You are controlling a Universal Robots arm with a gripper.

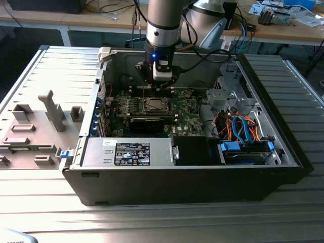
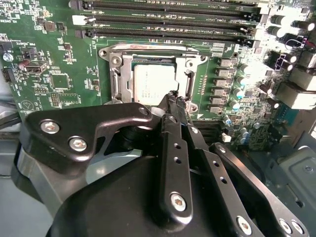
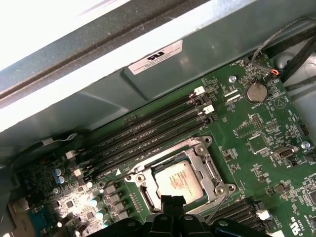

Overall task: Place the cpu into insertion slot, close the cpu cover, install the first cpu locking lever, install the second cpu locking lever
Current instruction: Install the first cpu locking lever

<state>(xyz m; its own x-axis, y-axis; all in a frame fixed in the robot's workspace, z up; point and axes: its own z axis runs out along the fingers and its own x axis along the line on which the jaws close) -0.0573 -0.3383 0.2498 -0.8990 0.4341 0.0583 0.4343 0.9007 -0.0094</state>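
Tool (image 2: 174, 96), fingers pinched together and holding nothing, sits at the cover (image 2: 121, 74) edge over the cpu (image 2: 150, 84); press gently, squarely.

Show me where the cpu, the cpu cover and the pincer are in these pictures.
cpu (image 2: 153, 84): second wrist view, middle of its pale metal top.
cpu cover (image 2: 118, 79): second wrist view, silvery frame strip beside the chip.
pincer (image 2: 174, 97): second wrist view, the black fingertips, pressed together at the chip's edge.
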